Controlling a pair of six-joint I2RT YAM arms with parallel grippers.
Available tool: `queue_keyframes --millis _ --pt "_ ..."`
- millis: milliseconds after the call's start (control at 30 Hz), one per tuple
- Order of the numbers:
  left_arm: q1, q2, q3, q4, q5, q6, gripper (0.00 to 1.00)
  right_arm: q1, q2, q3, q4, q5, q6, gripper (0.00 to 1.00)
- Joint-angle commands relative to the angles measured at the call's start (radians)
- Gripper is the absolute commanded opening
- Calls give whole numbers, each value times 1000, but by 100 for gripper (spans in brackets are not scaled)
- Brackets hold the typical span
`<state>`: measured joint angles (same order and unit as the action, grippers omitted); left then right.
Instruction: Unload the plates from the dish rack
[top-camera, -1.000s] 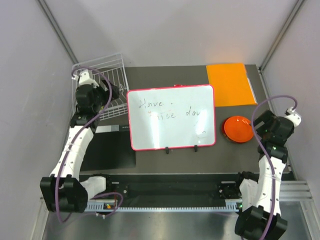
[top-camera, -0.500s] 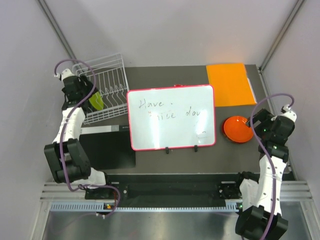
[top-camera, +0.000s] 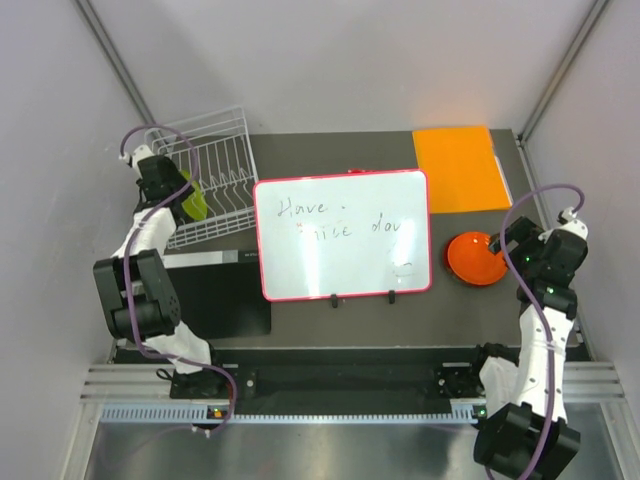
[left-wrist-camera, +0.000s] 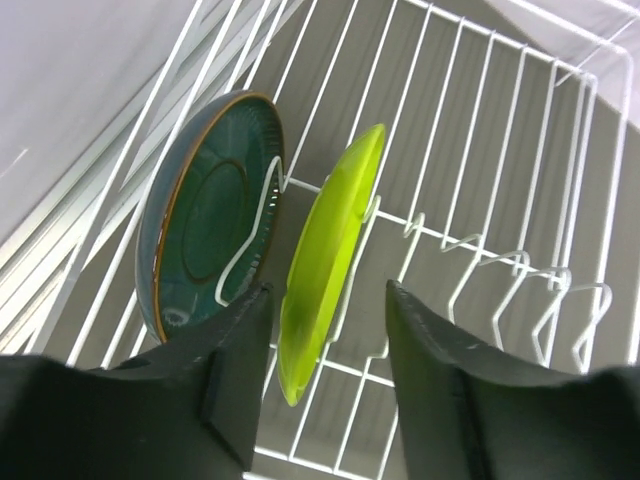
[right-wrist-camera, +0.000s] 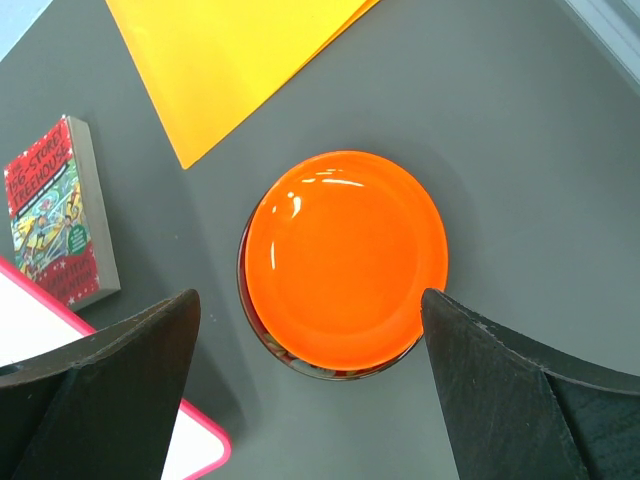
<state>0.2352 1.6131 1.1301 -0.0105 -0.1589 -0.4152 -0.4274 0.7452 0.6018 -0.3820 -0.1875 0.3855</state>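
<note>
Left wrist: 2 plates (left-wrist-camera: 205, 240) in rack (left-wrist-camera: 437, 232), L gripper (left-wrist-camera: 328, 292) closing round lime (left-wrist-camera: 335, 245); R gripper (right-wrist-camera: 310, 296) wide over orange (right-wrist-camera: 345, 255)

Two plates (left-wrist-camera: 330, 260) upright inside dish rack (left-wrist-camera: 415, 226)

A lime green plate (left-wrist-camera: 330, 255) and a dark teal plate (left-wrist-camera: 205, 230) stand on edge, side by side, in the white wire dish rack (left-wrist-camera: 490, 130). An orange plate (right-wrist-camera: 345, 258) lies flat on a dark-rimmed plate (right-wrist-camera: 243, 290) on the counter (right-wrist-camera: 520, 150).

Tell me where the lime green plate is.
Left wrist view: the lime green plate stands on edge in the dish rack, just right of the teal plate.
</note>
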Motion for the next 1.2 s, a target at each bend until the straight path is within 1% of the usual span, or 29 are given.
queue_keyframes --millis 0,100,200,233,300,333,433,600,867,900,933,967,1000,1033,1167 --pt "3 28 -15 73 -22 18 48 10 5 -4 57 -17 -8 91" --pt "1 39 -27 76 -27 23 47 10 14 -4 57 -23 -8 91" --pt "1 41 -50 80 -30 32 38 13 14 -10 58 -26 -7 91" --pt "3 39 -56 84 -30 30 31 13 14 -11 60 -26 -8 91" --pt "1 38 -62 84 -27 35 27 16 14 -10 58 -27 -8 91" --pt "0 34 -66 81 -22 33 14 18 14 -10 58 -24 -7 91" --pt "-5 18 -70 75 -16 41 0 22 16 -10 58 -21 -7 91" --pt "-40 -7 -61 44 -28 104 0 39 11 -8 51 -10 -7 91" --pt "-192 -117 -35 15 -214 251 0 98 -15 35 -20 88 -22 92" --pt "-207 -127 -24 15 -246 257 0 101 -20 38 -34 89 -22 92" --pt "-229 -146 -20 15 -254 268 0 102 -26 44 -40 95 -20 92" --pt "-231 -156 -15 -23 -258 269 0 105 -36 47 -47 95 -23 92" --pt "-232 -165 -6 -28 -274 271 0 108 -41 50 -52 94 -22 93" --pt "-275 -185 -3 -32 -284 276 0 110 -47 56 -61 94 -19 93" --pt "-313 -240 -6 -48 -318 282 0 116 -79 76 -95 98 -16 93"
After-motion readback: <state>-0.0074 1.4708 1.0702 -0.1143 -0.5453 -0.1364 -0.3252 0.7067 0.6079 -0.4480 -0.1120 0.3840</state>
